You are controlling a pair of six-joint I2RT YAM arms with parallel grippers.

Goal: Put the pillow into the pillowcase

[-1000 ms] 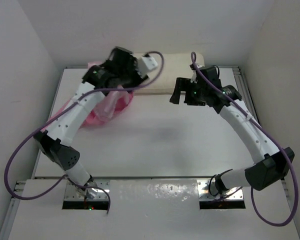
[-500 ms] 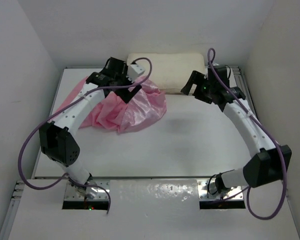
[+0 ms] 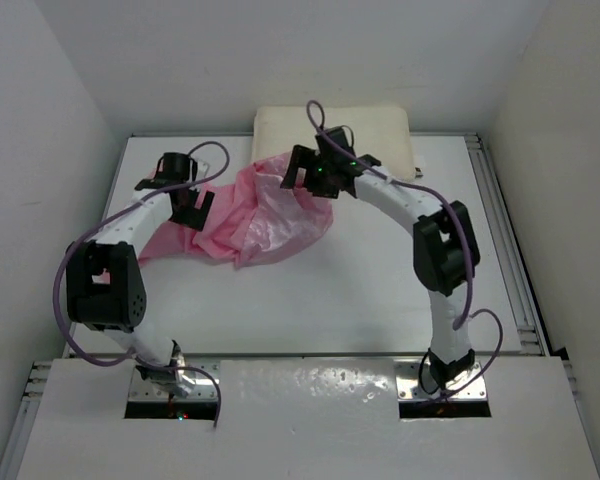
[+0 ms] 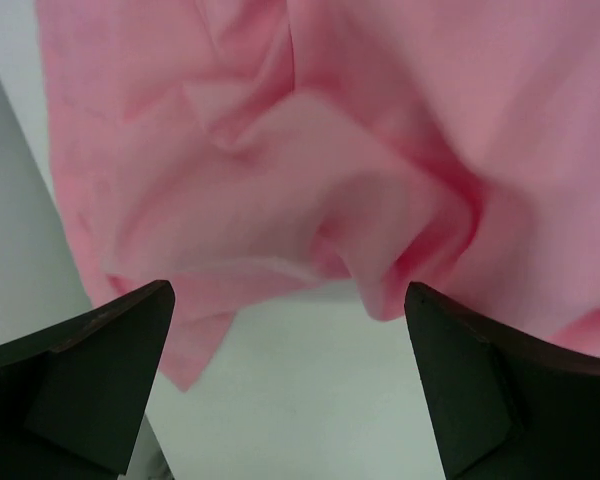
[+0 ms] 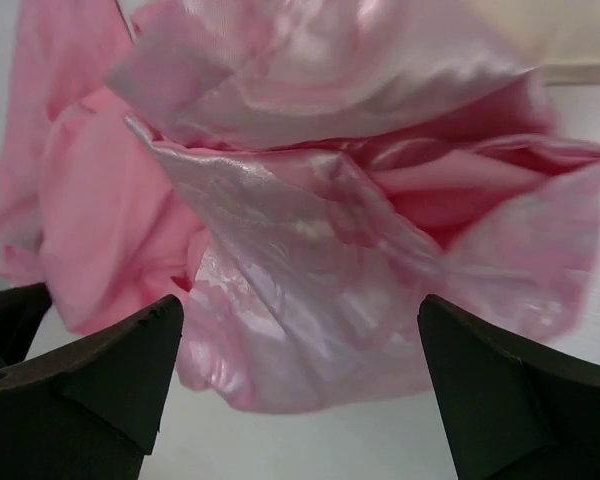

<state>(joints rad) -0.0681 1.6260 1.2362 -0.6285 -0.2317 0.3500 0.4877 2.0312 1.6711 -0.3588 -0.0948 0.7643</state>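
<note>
The pillowcase (image 3: pixel 250 215) lies crumpled left to right on the surface (image 3: pixel 380 290); the left hand (image 3: pixel 191 210) is over its left end, the right hand (image 3: pixel 298 172) over its right end; both are spread wide and empty; the pillow (image 3: pixel 380 130) sits just behind the right hand.

Thin pink satin cloth for the pillowcase (image 3: pixel 270 215), glossy, with a pale sheen on its crumpled folds under the right gripper (image 5: pixel 300 300), duller and softer-looking under the left gripper (image 4: pixel 285 290). Cream cloth on the pillow (image 3: pixel 380 125), matt throughout. Dark matt plastic on the fingers of both grippers, smooth-faced. Smooth white plastic shells along the left arm (image 3: pixel 130 222) and the right arm (image 3: pixel 392 196), with black matt joints. Rubbery-looking purple cable (image 3: pixel 62 310), slightly glossy. Matt white table (image 3: pixel 360 290), smooth; bare metal plates (image 3: pixel 175 392) at the arm bases, shiny, catching the light.
</note>
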